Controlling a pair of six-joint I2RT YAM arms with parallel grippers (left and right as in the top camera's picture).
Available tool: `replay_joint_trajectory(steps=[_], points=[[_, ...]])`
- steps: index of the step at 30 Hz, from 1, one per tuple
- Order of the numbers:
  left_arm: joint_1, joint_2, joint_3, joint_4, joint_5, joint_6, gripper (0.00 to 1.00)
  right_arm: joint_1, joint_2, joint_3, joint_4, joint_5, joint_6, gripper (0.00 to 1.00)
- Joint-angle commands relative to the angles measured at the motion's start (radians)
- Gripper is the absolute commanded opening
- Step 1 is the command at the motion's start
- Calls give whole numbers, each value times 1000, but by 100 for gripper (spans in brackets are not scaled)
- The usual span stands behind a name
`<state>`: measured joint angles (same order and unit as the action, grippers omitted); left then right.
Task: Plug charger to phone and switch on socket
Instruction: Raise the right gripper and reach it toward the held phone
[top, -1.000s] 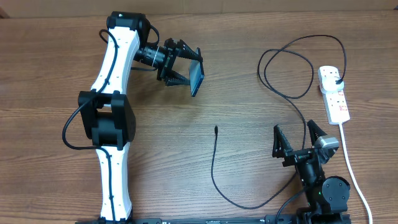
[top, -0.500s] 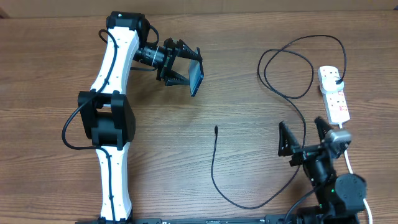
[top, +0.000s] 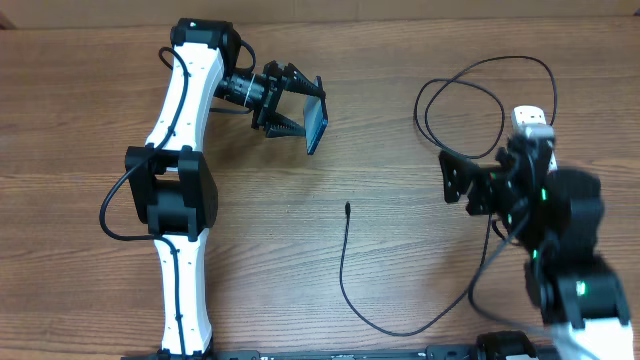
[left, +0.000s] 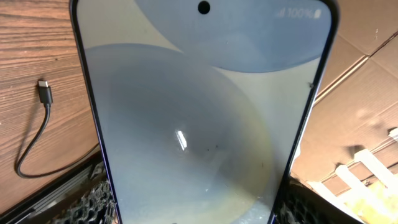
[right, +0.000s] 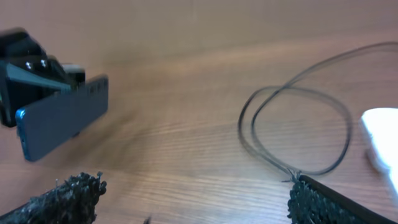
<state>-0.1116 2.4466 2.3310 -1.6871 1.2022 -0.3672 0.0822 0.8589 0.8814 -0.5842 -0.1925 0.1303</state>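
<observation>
Surface: brown wood-grain bench (top: 400, 60), both arms at its near edge.

Phone (top: 317, 124): clamped by its long edges in the left hand (top: 298, 110) and, as we judge it, held clear of the bench. Its screen is lit and faces that wrist's camera. The camera dot and battery text sit at the outer end, so we judge that the port end lies back toward the palm. The port itself is out of view.

Charger (top: 343, 270): thin black cable lying on the bench. We log its tip (top: 347, 208) as free, between the two arms, on the robot's side of the phone and well apart from it. The tip's axis runs near-to-far, with the connector pointing away from the robot. The cable curves back right and loops up beside the socket.

Socket (top: 530, 118): far right, mostly hidden by the right arm (top: 570, 210). We cannot tell the switch position.

Right hand (top: 465, 185): fingers spread wide, nothing between them, just beside the socket and facing left toward the phone. The tip lies to its left and closer to the robot.

Assessment: the right hand is unladen, so we judge that fetching the tip falls to it.
</observation>
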Motion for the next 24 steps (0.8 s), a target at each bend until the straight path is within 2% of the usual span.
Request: replay_joint_trajectory(steps=[1, 7, 11, 13, 19, 24], points=[[1, 5, 30, -3, 42, -24, 4, 6, 132, 132, -63, -103, 1, 100], [1, 5, 30, -3, -10, -92, 4, 6, 366, 320, -202, -233, 92, 100], [1, 5, 30, 0, -44, -121, 4, 6, 448, 341, -164, -393, 113, 100], [1, 5, 30, 3, -74, -156, 4, 6, 475, 341, -117, -417, 138, 100], [-1, 5, 30, 28, -204, -291, 4, 8, 520, 341, -68, -461, 383, 100], [-4, 5, 30, 27, -301, -396, 4, 14, 544, 333, -71, -464, 423, 100]])
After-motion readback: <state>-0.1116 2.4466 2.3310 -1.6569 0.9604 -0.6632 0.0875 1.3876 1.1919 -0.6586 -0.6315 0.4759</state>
